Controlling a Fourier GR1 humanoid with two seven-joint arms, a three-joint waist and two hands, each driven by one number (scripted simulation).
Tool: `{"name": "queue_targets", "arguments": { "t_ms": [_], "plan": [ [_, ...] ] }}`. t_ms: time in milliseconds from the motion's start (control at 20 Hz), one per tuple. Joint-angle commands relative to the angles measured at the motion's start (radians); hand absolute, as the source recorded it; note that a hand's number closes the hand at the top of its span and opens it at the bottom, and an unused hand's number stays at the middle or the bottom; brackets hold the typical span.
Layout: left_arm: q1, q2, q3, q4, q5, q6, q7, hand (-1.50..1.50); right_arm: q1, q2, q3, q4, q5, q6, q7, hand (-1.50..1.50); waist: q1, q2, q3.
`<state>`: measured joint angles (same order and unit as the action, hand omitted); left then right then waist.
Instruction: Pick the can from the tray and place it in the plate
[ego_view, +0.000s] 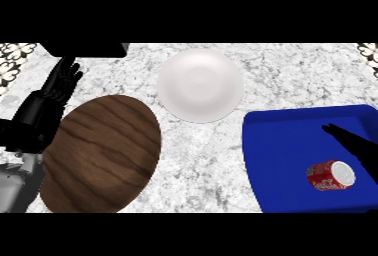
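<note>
1. Can: head view, standing upright on the blue tray, just beside the right hand.
2. Right hand: fingers straight, holding nothing.
3. White plate: well left of this hand.
4. Left hand: open, resting upper left.

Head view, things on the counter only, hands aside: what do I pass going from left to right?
oval wooden board → white plate → blue tray, with the red can standing upright in the tray's right half.
</note>
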<state>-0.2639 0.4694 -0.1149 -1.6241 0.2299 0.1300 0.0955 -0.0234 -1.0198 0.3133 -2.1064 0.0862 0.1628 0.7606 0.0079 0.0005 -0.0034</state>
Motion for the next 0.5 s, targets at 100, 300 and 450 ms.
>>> {"name": "queue_targets", "arguments": {
  "t_ms": [100, 300, 450],
  "plan": [
    [-0.004, -0.015, 0.050, 0.078, -0.005, -0.055, -0.065, 0.00, -0.135, 0.066, 0.023, 0.043, -0.015, 0.152, 0.178, -1.50, 0.001, 0.002, 0.002],
    [-0.044, -0.016, 0.088, 0.101, -0.004, -0.087, -0.041, 0.00, -0.111, 0.128, 0.036, 0.054, 0.092, 0.173, 0.207, -1.50, -0.009, 0.000, 0.003],
    [0.024, -0.041, 0.067, -0.004, -0.029, -0.047, -0.008, 0.00, -0.046, 0.109, 0.036, 0.132, 0.175, 0.181, 0.136, -1.50, -0.008, -0.002, 0.003]
  ]
}}
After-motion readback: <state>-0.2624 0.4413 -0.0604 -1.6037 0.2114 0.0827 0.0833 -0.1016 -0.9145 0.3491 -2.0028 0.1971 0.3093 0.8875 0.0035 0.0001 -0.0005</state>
